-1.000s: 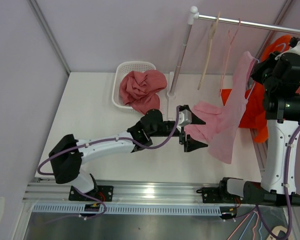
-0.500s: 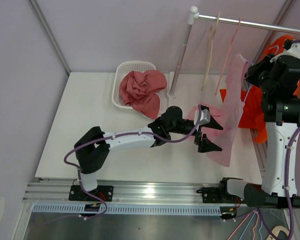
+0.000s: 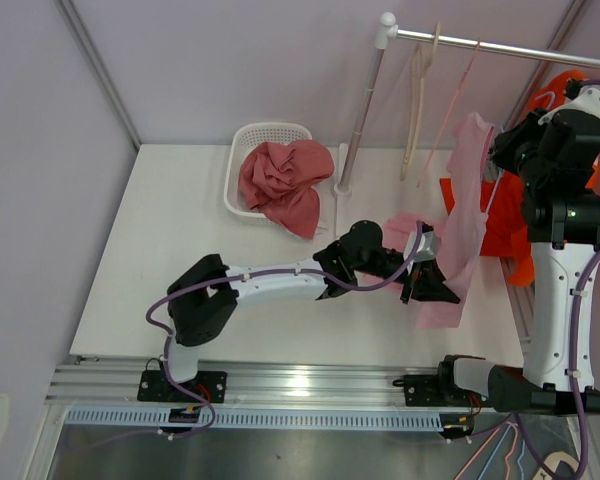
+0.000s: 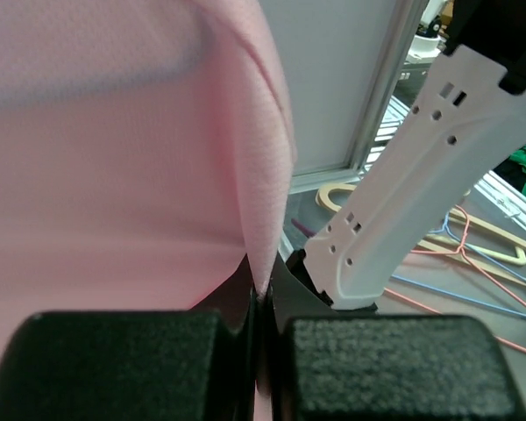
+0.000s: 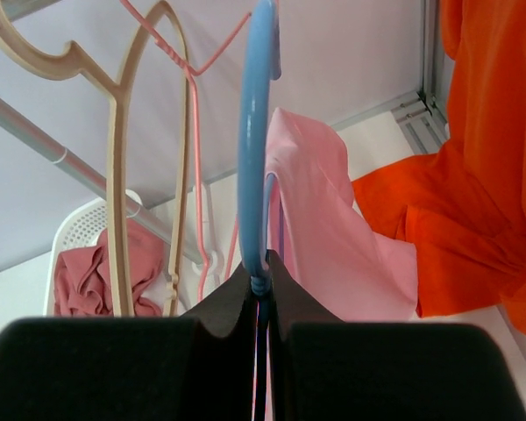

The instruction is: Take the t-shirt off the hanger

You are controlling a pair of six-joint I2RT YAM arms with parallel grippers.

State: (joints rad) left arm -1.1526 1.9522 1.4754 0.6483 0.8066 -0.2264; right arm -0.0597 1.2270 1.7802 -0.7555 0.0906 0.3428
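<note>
The pink t-shirt hangs on a blue hanger at the right of the table. My right gripper is up beside the rail, shut on the hanger's neck; the t-shirt drapes just behind it. Reaching across the table, my left gripper is shut on a fold near the bottom of the t-shirt. In the left wrist view the pink cloth fills the left side and a pinched fold runs down between the closed jaws.
A white basket at the back holds a dusty-red garment. The metal rail on its pole carries a beige hanger and a thin pink hanger. An orange garment lies behind the t-shirt.
My left arm has stretched rightward to the t-shirt, and its jaws, open earlier, have shut on the lower cloth. The right arm shifted slightly left with the hanger.
</note>
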